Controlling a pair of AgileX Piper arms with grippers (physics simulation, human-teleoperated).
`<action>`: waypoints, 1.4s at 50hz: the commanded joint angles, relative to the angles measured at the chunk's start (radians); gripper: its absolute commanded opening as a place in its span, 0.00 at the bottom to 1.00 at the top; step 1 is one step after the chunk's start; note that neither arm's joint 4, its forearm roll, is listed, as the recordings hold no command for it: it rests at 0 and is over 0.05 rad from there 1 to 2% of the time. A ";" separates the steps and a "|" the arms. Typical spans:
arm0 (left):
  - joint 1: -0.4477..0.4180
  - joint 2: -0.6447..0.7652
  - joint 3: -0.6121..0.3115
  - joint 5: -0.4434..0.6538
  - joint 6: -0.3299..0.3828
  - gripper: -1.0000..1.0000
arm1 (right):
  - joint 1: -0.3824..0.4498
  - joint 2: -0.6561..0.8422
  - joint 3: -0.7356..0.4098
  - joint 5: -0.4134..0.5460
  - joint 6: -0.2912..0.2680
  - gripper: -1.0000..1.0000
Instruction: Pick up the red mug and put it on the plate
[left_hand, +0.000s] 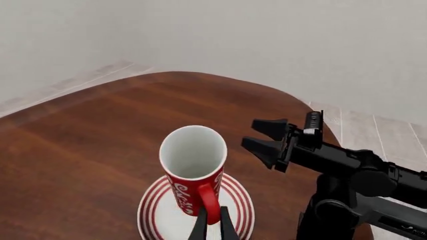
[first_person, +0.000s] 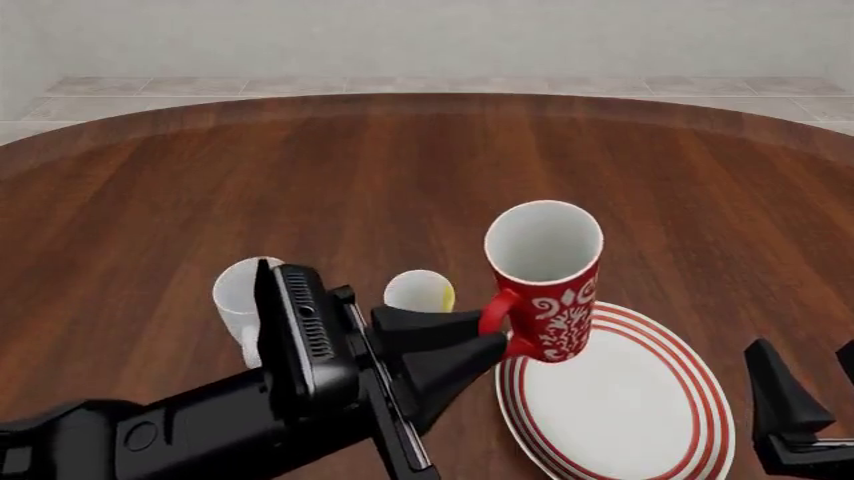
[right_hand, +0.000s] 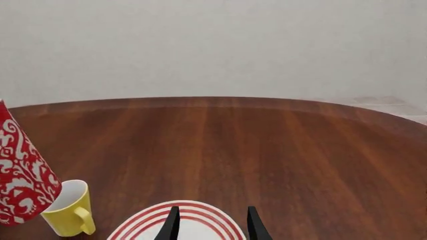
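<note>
Left gripper (left_hand: 212, 220) clamps red mug (left_hand: 194, 167) handle (mug tilted) above plate (first_person: 627, 395); right gripper (right_hand: 210, 222) parted, empty.

Front camera sits high behind the arms facing forward and down the table (first_person: 400, 160); each wrist camera looks close along its own fingers; all three share the plate (first_person: 627, 400) and the red mug (first_person: 547, 285).
</note>
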 joint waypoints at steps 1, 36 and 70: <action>-0.011 0.035 -0.005 -0.036 0.002 0.00 | 0.000 -0.014 -0.001 0.012 0.001 1.00; -0.062 0.283 -0.027 -0.204 -0.033 0.00 | -0.006 0.006 0.000 -0.007 0.019 1.00; -0.033 0.451 -0.054 -0.287 -0.046 0.00 | -0.010 0.024 0.001 -0.021 0.035 1.00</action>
